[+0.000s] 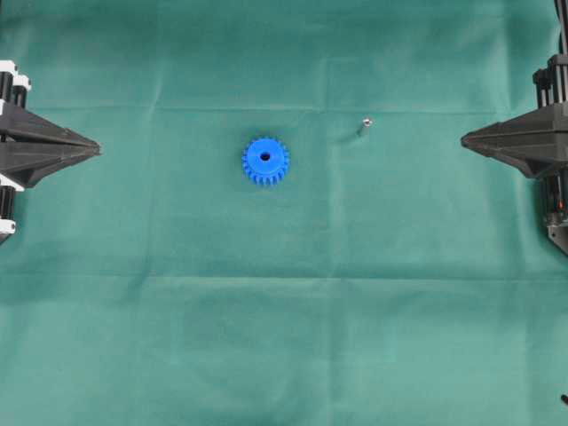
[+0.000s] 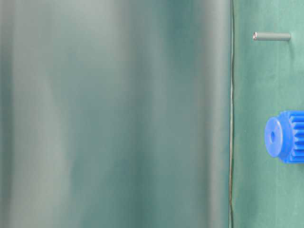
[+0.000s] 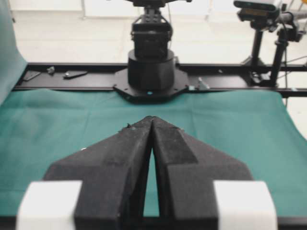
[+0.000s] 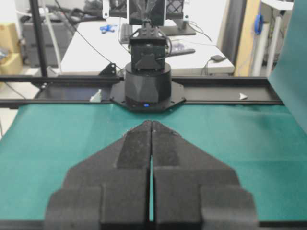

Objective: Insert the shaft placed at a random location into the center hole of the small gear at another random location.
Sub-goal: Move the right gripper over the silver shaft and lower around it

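At the far left the left gripper sits parked at the cloth's edge, fingers pressed together on nothing. Moving right, the gear lies flat near the middle, hub and hole facing up. Further right and a little higher up in the overhead view stands the shaft, well apart from the gear (it looks upright, shiny end on top). At the far right the right gripper waits, also closed and empty. The pickup seems the step in hand: I'd open the right jaws wide, descend squarely over the pin and pinch low enough not to topple it.
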